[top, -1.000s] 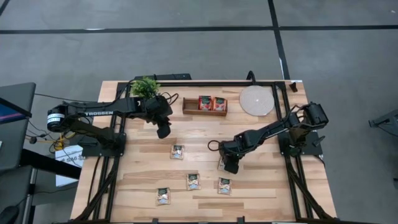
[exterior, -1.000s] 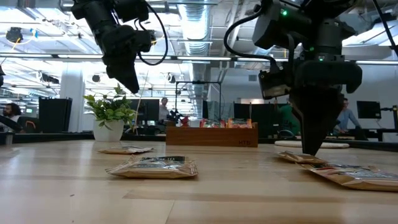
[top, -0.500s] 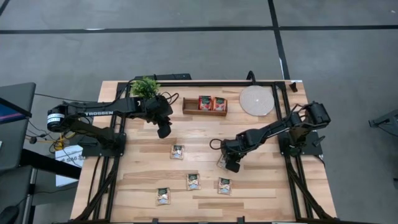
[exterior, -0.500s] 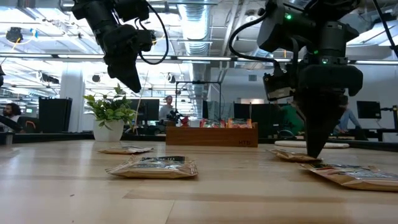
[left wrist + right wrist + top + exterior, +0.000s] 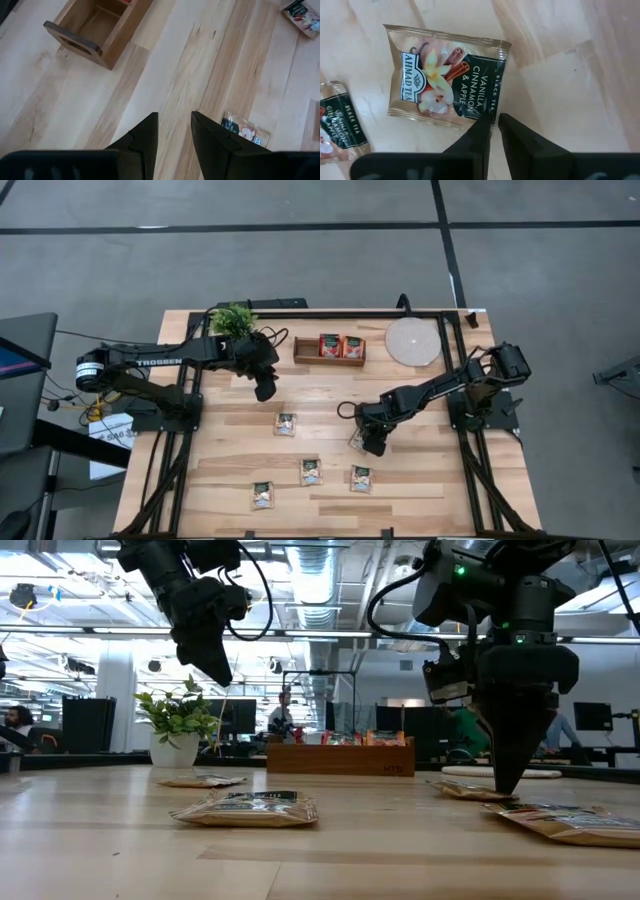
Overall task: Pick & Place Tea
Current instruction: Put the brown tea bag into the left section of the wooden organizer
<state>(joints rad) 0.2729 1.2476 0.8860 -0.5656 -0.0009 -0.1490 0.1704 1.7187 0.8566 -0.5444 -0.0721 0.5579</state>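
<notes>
Several pale tea sachets lie flat on the wooden table: one at the middle and three nearer the front edge. Another sachet lies flat under my right gripper. That gripper points straight down at the sachet's dark-green end, its fingers a narrow gap apart, one over the sachet's corner and one on the bare wood beside it. My left gripper hangs open, high above the table, between the plant and the tray. Two red sachets sit in the brown tray. My right gripper comes from above at the corner of the sachet's dark-green end. One fingertip covers that corner. Whether it touches the sachet, I cannot tell. The sachet lies flat on the table.
A potted plant stands at the far left, a round pale disc at the far right. Black frame rails run along the table's left and right sides. Bare wood lies between the tray and the loose sachets.
</notes>
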